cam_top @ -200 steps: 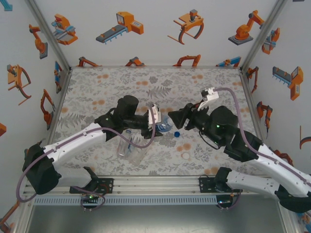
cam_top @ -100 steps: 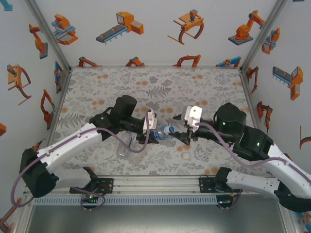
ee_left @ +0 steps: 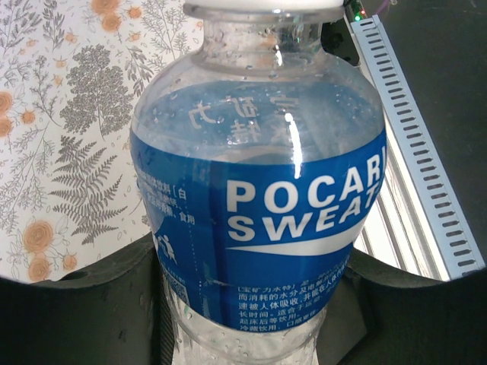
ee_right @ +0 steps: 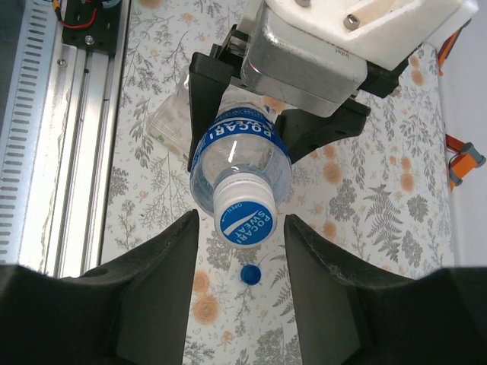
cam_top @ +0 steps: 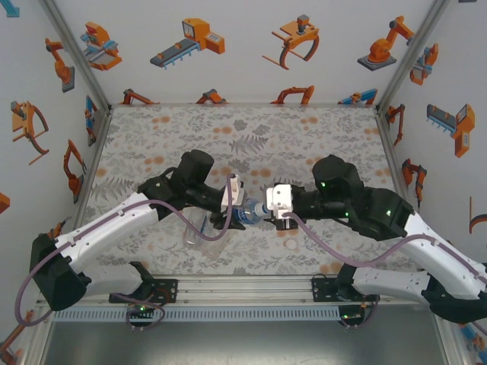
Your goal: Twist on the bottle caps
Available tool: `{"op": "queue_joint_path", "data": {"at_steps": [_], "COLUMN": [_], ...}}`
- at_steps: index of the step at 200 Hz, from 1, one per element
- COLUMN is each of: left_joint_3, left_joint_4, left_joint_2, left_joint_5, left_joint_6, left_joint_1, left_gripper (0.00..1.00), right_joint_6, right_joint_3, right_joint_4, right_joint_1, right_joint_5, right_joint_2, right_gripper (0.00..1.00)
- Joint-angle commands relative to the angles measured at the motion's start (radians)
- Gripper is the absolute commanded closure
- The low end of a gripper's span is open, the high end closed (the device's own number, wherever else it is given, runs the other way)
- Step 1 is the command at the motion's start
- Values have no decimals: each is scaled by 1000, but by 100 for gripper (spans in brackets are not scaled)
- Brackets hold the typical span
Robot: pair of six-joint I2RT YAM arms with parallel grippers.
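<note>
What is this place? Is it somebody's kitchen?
Not a kitchen; it looks like a robot practice booth. Two robot arms are bolted to a metal rail, the walls are covered in cartoon robot pictures, and the flowery table is boxed in by them.

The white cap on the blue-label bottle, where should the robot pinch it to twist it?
Pinch the cap's round side wall, one finger on each side, coming straight at its top. The left gripper holds the bottle by its body with the cap end pointing at the right gripper, whose open fingers flank it.
</note>
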Motion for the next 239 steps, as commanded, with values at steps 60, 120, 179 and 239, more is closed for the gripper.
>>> {"op": "queue_joint_path", "data": {"at_steps": [60, 120, 179, 239], "left_joint_3": [33, 10, -13, -19], "left_joint_4": [-22, 81, 255, 321], "left_joint_2": [-29, -9, 32, 57], "left_joint_5": [32, -138, -342, -321], "left_joint_6": [32, -31, -101, -108], "left_joint_1": [-2, -2, 0, 0], "left_gripper": [100, 100, 100, 100], "right_joint_6": [-27, 536, 1419, 1751], "right_joint_3": [23, -32, -104, -124], "right_joint_4": [2, 119, 211, 272], "right_joint_1": [-2, -1, -7, -30], "right_joint_5": [-3, 265, 621, 642], "right_joint_2": [10, 31, 31, 34], "right_gripper": [69, 100, 100, 100]}}
